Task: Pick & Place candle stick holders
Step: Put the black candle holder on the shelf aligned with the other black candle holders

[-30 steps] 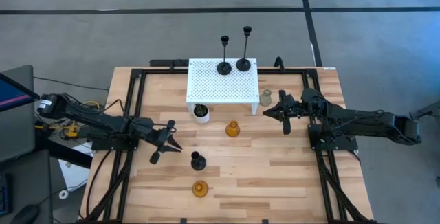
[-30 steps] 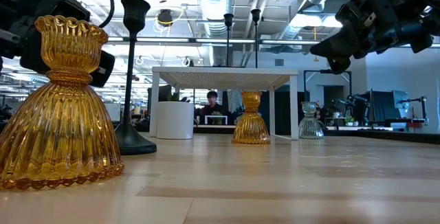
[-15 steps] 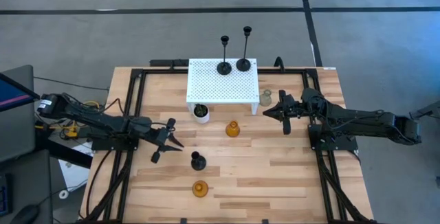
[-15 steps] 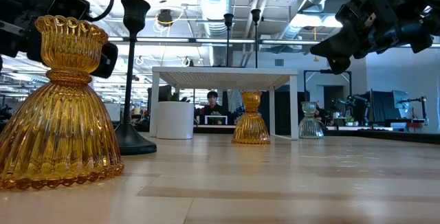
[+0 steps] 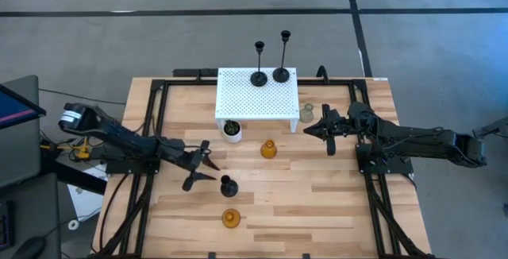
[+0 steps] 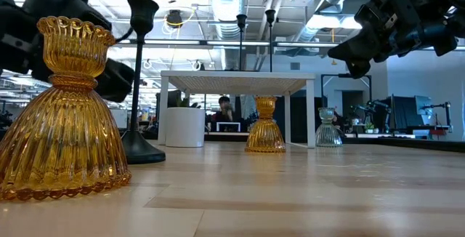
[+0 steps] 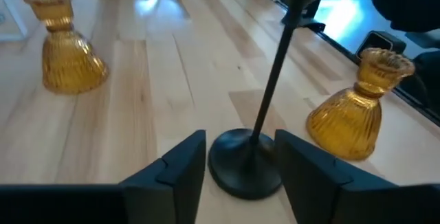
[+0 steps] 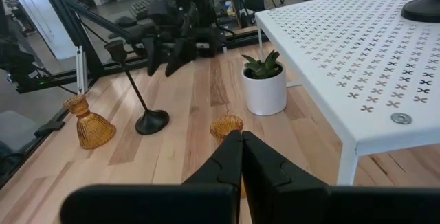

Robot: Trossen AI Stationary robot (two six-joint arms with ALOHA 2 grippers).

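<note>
Just short of the black candle stick holder (image 7: 251,157) near the table's (image 5: 317,203) front edge, the left gripper (image 7: 237,165) was open, probably not gripping it. Right gripper (image 8: 240,157) hung shut near the white shelf (image 5: 257,93).

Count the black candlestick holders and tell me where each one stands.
3. Two stand on the white perforated stand: one, one. The third stands on the table, just ahead of the left gripper's open fingers. None appears hidden.

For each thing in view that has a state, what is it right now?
Left gripper: open, just short of the black holder.
Right gripper: shut, empty, raised.
Black holder: upright on table.
Two black holders: upright on white stand.
Amber holders: upright.
Clear holder: upright.
</note>
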